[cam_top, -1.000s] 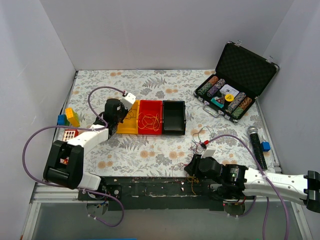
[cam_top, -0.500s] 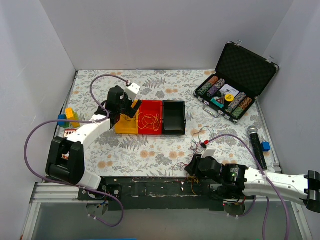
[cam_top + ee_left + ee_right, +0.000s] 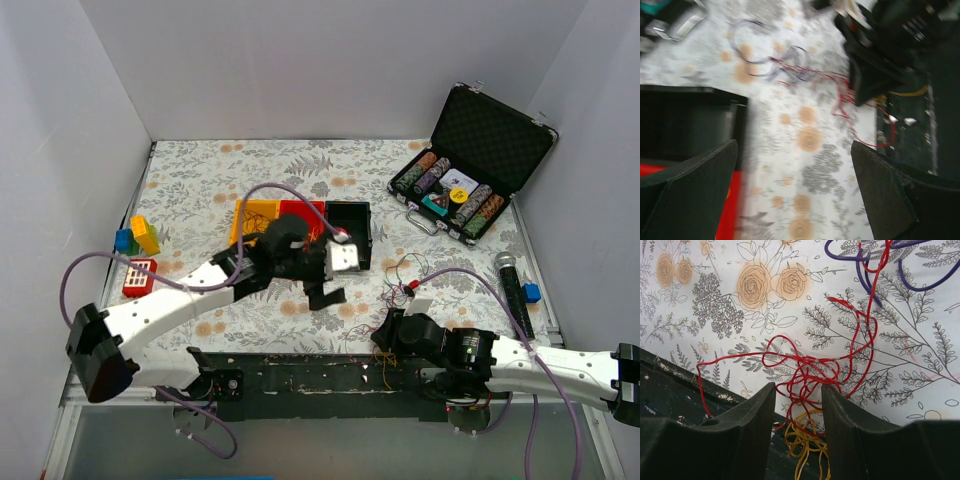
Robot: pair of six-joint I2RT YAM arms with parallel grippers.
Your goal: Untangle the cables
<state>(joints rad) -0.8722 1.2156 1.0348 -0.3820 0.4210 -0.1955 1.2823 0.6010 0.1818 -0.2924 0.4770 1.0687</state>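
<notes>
Red cables (image 3: pixel 805 372) bunched at the table's near edge, yellow cables (image 3: pixel 802 445) just below.
The right gripper (image 3: pixel 798 390) has its fingers partly apart around the red clump; whether they pinch it is unclear. Farther out, the left gripper (image 3: pixel 794 150) gapes wide and empty beside the black bin (image 3: pixel 690 115).

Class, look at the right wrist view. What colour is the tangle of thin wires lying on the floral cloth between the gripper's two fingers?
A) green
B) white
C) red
C: the tangle of thin red wires lies in the gap of the right gripper, whose jaws stand apart on either side of it.
</notes>
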